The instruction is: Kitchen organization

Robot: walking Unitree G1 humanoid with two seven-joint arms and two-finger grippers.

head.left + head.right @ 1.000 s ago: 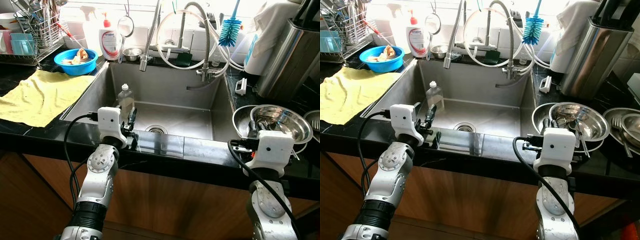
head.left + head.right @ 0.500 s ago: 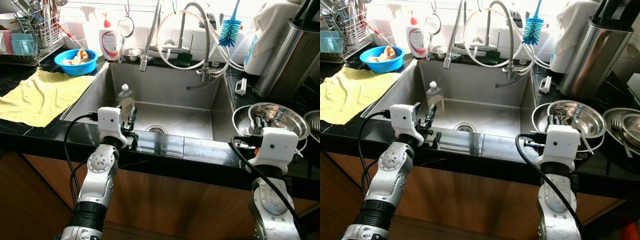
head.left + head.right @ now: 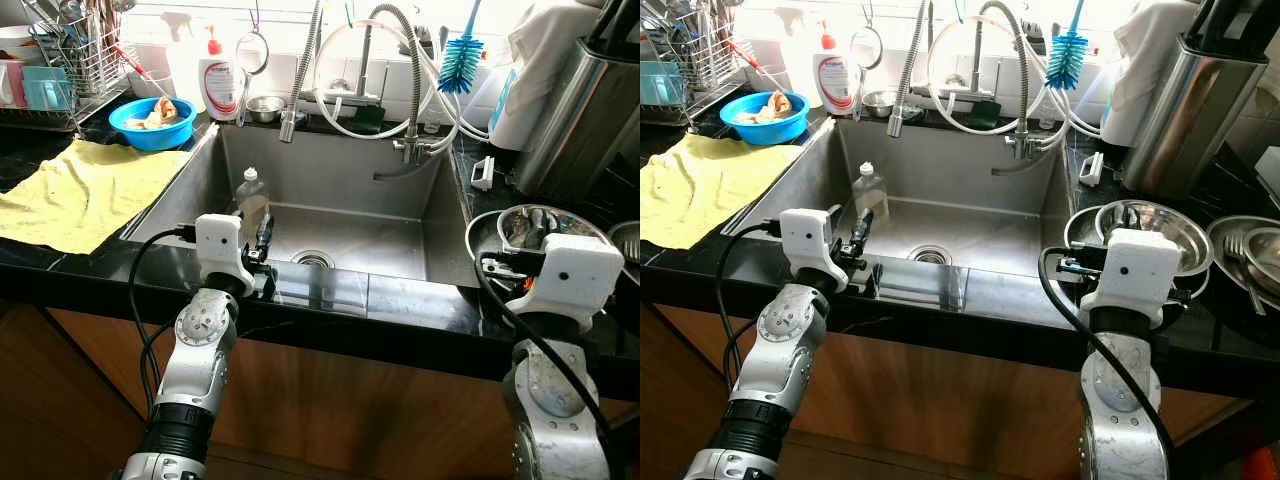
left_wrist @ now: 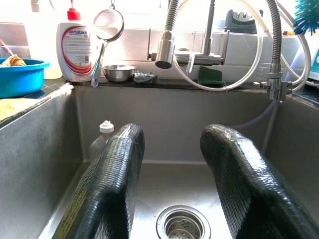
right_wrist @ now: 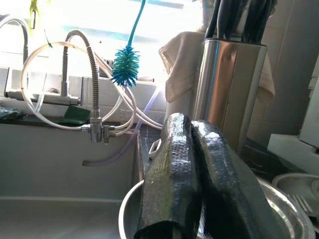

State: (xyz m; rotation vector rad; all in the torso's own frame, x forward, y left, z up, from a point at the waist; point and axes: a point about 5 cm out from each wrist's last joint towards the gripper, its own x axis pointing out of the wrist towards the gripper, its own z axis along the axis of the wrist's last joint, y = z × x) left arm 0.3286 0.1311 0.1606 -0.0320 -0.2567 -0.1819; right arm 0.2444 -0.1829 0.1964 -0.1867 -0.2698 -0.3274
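Steel sink (image 3: 340, 190), round metal bowl (image 3: 1160, 222)

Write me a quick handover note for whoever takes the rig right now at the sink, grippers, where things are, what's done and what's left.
Left gripper: open, holding nothing, at the front edge of the sink, pointing in towards the drain.
Right gripper: fingers together, holding nothing, over the steel bowls on the counter right of the sink.
Things: a small clear bottle stands upright in the sink near its left wall. A blue bowl and a yellow cloth lie on the left counter.
Done: nothing visibly moved.
Left: probably clear the bottle from the sink and sort the bowls.
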